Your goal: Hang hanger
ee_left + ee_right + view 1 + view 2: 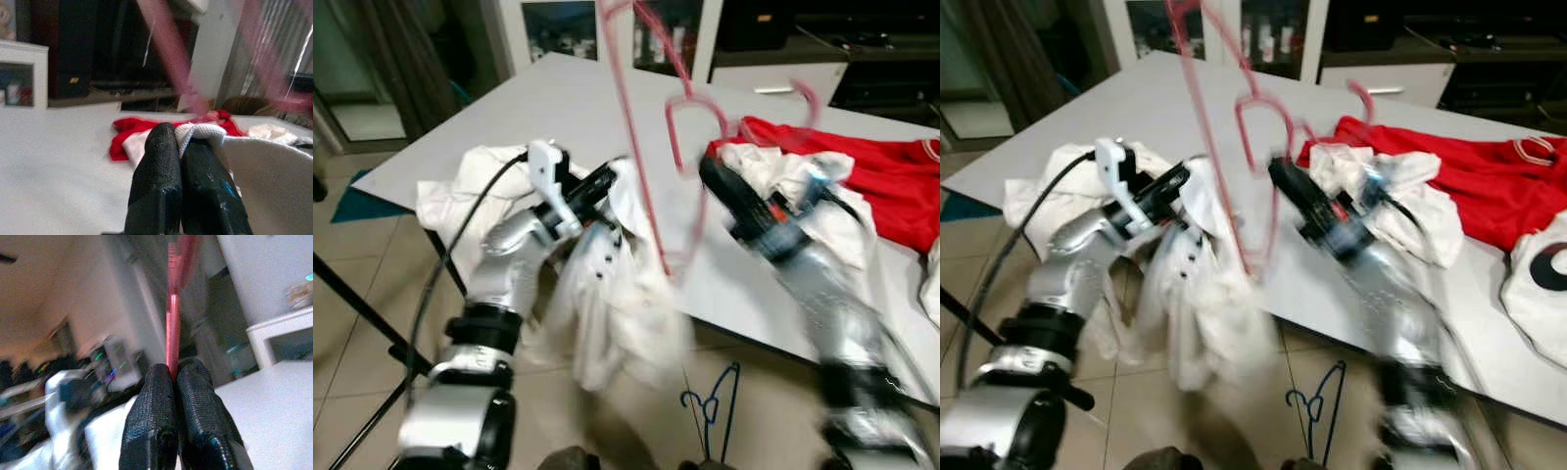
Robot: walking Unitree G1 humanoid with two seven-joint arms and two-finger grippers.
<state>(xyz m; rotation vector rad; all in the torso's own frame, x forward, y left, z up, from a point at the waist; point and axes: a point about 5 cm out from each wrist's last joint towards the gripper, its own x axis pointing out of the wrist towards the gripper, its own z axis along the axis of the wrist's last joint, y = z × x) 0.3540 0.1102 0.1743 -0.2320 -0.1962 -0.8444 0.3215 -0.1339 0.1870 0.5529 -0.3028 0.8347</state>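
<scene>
both end effectors (182, 147) (174, 377) raised, clamping hanger (651, 147), shirt (607, 294)

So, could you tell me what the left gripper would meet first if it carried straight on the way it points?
Probably the pink hanger, which crosses just ahead of the left gripper, shut on the white shirt. Beyond it lies the red garment on the table; blur leaves depth uncertain.

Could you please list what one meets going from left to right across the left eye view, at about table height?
Crumpled white cloth heap on the table's left corner → left gripper pinching the hanging white shirt → pink plastic hanger → right gripper → red garment spread on the grey table.
</scene>
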